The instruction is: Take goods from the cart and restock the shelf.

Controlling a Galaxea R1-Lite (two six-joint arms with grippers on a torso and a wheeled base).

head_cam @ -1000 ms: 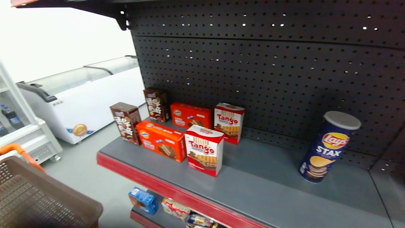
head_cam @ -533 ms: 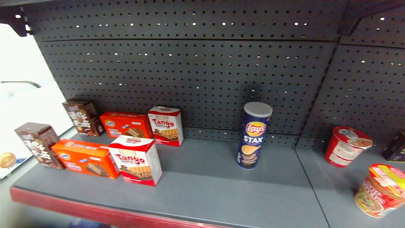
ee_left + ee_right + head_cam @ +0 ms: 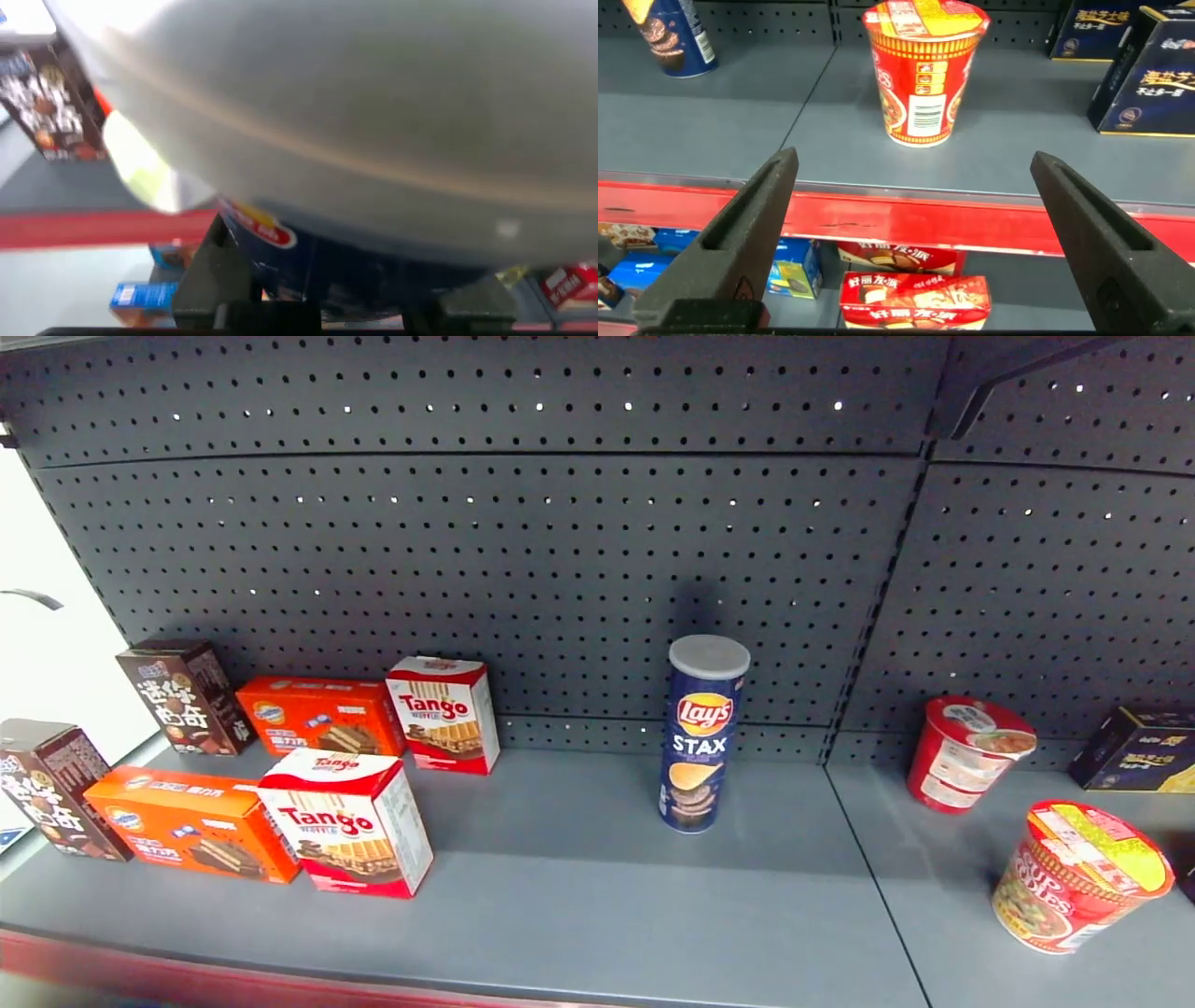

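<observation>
The held chip can (image 3: pixel 355 140), blue body under a grey lid, is clamped between the fingers of the left hand (image 3: pixel 341 291). It sits out in front of the shelf (image 3: pixel 579 896), about level with its red front lip as far as I can judge, and is not yet set down.

A matching shelved chip can (image 3: pixel 702 733) stands upright near the pegboard back (image 3: pixel 523 569), with bare grey shelf in front of it and on both sides. Wafer boxes (image 3: pixel 350 821) stand well to its left. Noodle cups (image 3: pixel 1078 877) stand beyond the seam to its right. The right hand (image 3: pixel 912 161) is spread wide and carries nothing, facing the nearer of those cups.

Recommendation: lift the can clear of the red lip and keep it upright. Set it just beside or in front of its twin without touching it, and let go only once the base sits flat. A tall, narrow can would likely tip easily.
</observation>
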